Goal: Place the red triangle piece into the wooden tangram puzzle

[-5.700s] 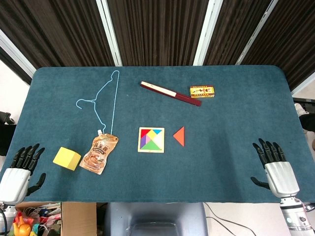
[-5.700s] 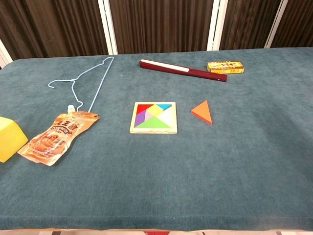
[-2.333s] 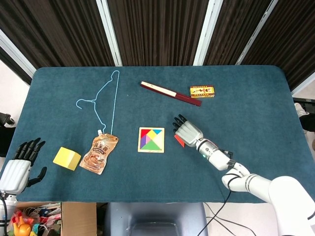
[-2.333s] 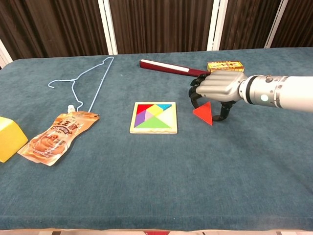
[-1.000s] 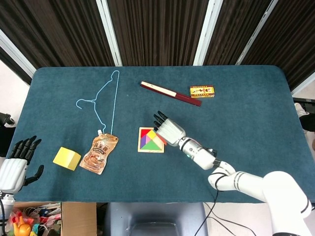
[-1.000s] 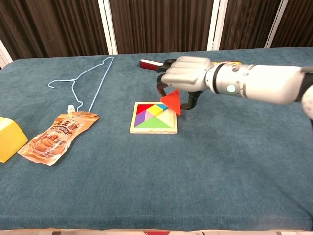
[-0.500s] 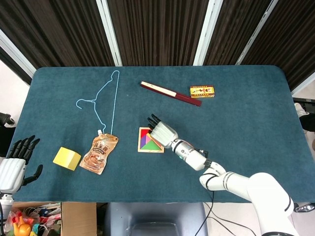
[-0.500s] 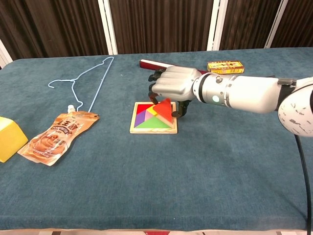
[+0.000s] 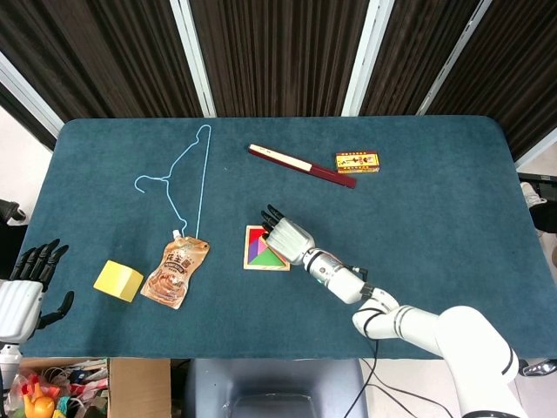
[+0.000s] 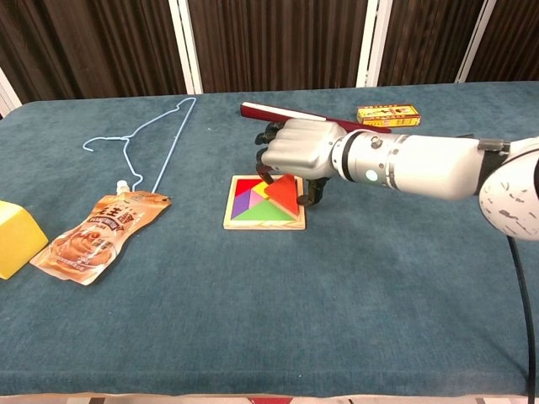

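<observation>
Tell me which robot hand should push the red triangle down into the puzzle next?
The right robot hand. It already holds the red triangle right over the wooden puzzle. The left robot hand waits at the table's near left edge, past the yellow block, holding nothing.

1 hanger (image 9: 178,178), 1 pouch (image 9: 175,273), 1 yellow block (image 9: 117,280), 1 box (image 9: 358,162), 1 puzzle (image 10: 246,206).

Red triangle piece (image 10: 284,194), yellow block (image 10: 17,238)
</observation>
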Available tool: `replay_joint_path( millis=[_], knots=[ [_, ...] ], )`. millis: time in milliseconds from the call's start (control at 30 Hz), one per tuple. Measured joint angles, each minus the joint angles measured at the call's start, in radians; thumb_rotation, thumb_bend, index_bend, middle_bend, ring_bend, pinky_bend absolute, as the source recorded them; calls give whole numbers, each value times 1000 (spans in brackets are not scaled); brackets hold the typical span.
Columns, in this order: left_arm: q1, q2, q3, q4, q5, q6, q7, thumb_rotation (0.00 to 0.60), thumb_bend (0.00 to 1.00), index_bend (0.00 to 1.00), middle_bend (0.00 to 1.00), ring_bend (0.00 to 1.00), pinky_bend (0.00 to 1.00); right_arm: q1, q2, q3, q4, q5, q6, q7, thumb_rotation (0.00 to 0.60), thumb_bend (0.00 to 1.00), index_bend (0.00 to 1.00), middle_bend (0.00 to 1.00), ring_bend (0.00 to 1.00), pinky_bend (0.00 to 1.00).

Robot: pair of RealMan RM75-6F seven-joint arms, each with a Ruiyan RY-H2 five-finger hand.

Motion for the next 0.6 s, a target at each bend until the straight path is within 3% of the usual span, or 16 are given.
replay_joint_path(
  millis=[600],
  knots=[
    [2, -8, -12, 1, -15, 7, 24, 600, 436, 0, 0, 0, 86, -2, 1, -2, -24, 29, -2, -41, 600, 464, 486, 304, 73, 0]
  ],
)
